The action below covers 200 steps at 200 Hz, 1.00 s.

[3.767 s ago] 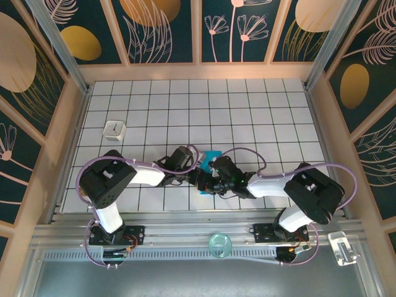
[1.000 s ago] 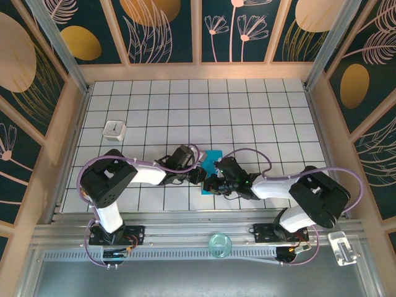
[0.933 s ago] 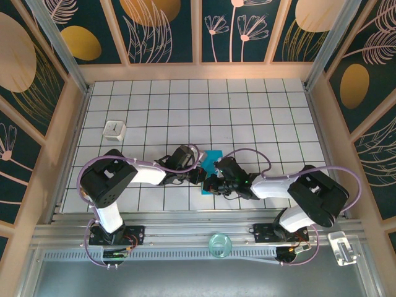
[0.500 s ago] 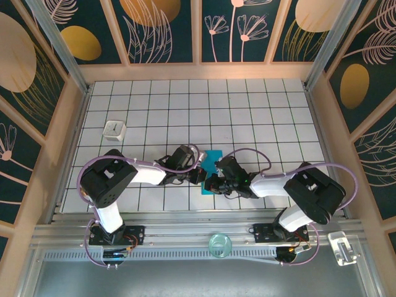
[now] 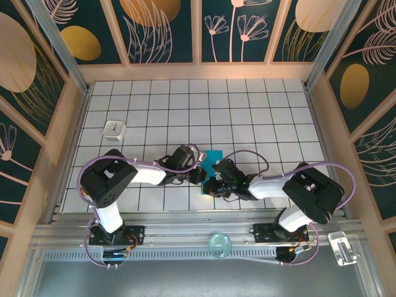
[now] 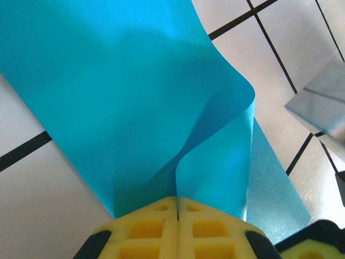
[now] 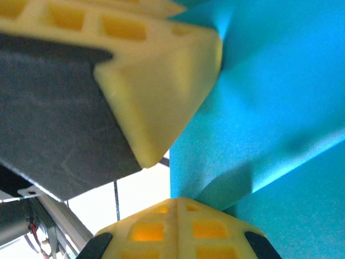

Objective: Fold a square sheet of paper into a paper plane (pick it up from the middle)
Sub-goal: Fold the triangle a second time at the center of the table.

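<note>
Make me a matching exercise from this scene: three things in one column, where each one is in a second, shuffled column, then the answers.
Things
1. teal paper
2. small white cube
3. clear round container

Places
A. on the metal rail between the two arm bases
B. alone on the white tiles, toward the left side
C. mid-table, pinched by the left gripper and the right gripper, both shut on it

Pairs: 1-C, 2-B, 3-A
</note>
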Each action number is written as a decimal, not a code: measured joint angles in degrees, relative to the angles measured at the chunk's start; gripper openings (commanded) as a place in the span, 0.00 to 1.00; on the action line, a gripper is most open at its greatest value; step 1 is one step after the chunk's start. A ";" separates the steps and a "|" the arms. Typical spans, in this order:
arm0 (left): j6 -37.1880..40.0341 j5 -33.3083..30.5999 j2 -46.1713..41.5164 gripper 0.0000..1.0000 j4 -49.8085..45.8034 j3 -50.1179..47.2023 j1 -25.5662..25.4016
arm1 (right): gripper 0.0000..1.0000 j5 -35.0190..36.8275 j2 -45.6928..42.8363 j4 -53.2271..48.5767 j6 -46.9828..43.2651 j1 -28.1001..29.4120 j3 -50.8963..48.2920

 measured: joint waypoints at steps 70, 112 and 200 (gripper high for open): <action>0.02 0.00 0.02 0.00 0.02 0.00 0.00 | 0.00 1.27 -0.46 0.39 0.63 2.86 -0.46; 0.02 -0.04 0.02 0.00 0.02 0.00 0.00 | 0.00 -0.98 -5.77 -2.12 -0.13 1.40 -1.84; 0.02 -0.04 0.04 0.00 0.04 0.00 0.00 | 0.00 -1.81 -10.40 -6.49 -4.74 -14.49 1.14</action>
